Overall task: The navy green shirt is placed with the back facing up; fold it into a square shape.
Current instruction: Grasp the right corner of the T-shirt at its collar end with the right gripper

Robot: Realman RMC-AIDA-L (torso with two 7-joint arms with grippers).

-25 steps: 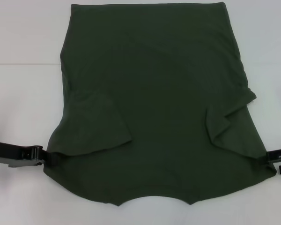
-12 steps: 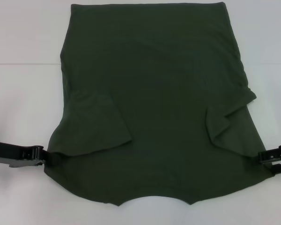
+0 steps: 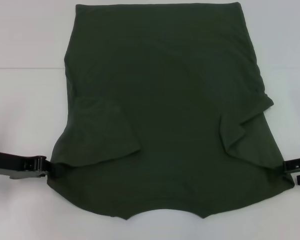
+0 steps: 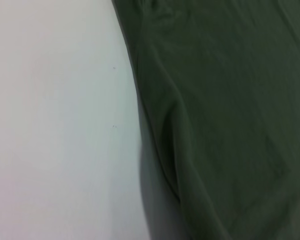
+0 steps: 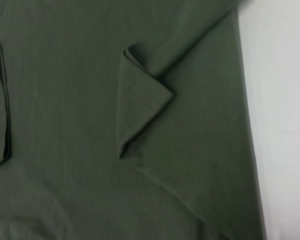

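Navy green shirt (image 3: pixel 165 100) lies flat on the white tabletop (image 3: pixel 25 40), collar edge nearest me, hem at the far side, both sleeves folded inward onto the body.

My left end effector (image 3: pixel 44 167) sits at the shirt's near left corner, touching the fabric edge just below the folded left sleeve (image 3: pixel 102 132). My right end effector (image 3: pixel 289 167) sits at the shirt's near right corner, against the cloth edge below the folded right sleeve (image 3: pixel 242 127).

Judged step: take both shoulder corners for the lengthwise fold toward the hem.

To do it well: pinch both layers at each corner, not the top layer alone. Lift both sides evenly so the folded sleeves stay tucked. Carry the collar edge straight to the hem, keeping the side edges parallel. Lay down without dragging the lower layer.

State and view:
- Finger state of either end effector: right open; left cannot tell, its tips lost against dark cloth.
- Right end effector partly cut off at the picture edge.
- Wrist views show only cloth and tabletop, no fingers.
- Whether any cloth is caught yet: cannot tell.
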